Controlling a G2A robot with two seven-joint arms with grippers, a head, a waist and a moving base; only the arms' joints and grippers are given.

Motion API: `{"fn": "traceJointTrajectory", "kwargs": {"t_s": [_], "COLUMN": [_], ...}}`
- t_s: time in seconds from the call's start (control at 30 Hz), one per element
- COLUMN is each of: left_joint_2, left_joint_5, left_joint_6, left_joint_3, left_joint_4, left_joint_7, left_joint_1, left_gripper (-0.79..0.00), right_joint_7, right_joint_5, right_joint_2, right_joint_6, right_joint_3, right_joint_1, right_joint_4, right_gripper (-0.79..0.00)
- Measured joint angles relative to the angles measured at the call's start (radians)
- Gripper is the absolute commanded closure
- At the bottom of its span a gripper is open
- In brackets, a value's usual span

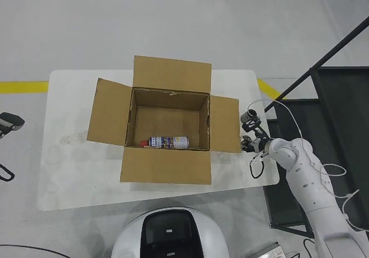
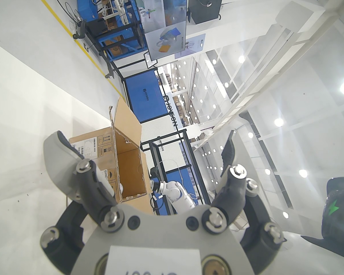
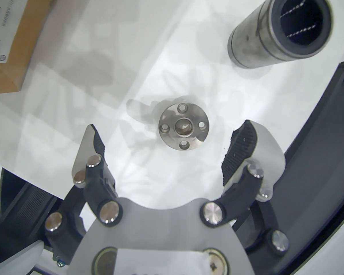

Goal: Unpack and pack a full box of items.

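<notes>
The right gripper hangs with jaws spread wide, a round silver metal flange lying flat on the white table between them. A grey steel cylindrical bearing lies beyond the jaws, the open brown cardboard box off to one side. The left gripper, likewise spread and empty, has the box well beyond its jaws. The thin flange offers little rim; a shallow close could send it skating off the table.
</notes>
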Motion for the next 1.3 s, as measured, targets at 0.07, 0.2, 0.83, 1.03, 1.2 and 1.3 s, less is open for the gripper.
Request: {"fn": "traceJointTrajectory", "kwargs": {"t_s": [0.07,0.2,0.83,1.03,1.2,1.3], "left_joint_2": [0.000,0.000,0.000,0.000,0.000,0.000], "left_joint_5": [0.000,0.000,0.000,0.000,0.000,0.000], "left_joint_6": [0.000,0.000,0.000,0.000,0.000,0.000], "left_joint_3": [0.000,0.000,0.000,0.000,0.000,0.000], "left_joint_4": [0.000,0.000,0.000,0.000,0.000,0.000], "left_joint_7": [0.000,0.000,0.000,0.000,0.000,0.000], "left_joint_1": [0.000,0.000,0.000,0.000,0.000,0.000], "left_gripper": [-0.785,-0.785,-0.785,-0.785,-0.785,-0.785], "right_joint_7": [0.013,0.025,0.004,0.019,0.059,0.078], "right_joint_5": [0.003,0.009,-0.043,-0.022,0.037,0.069], "right_joint_2": [-0.002,-0.004,-0.007,0.017,0.035,0.043], "right_joint_6": [0.004,0.002,0.029,0.001,-0.058,-0.078], "right_joint_3": [-0.011,-0.032,-0.094,-0.021,0.041,0.070], "right_joint_1": [0.017,0.045,0.122,0.062,-0.006,-0.035], "right_joint_4": [0.029,0.072,0.147,0.057,-0.039,-0.098], "right_gripper": [-0.785,-0.785,0.000,0.000,0.000,0.000]}}
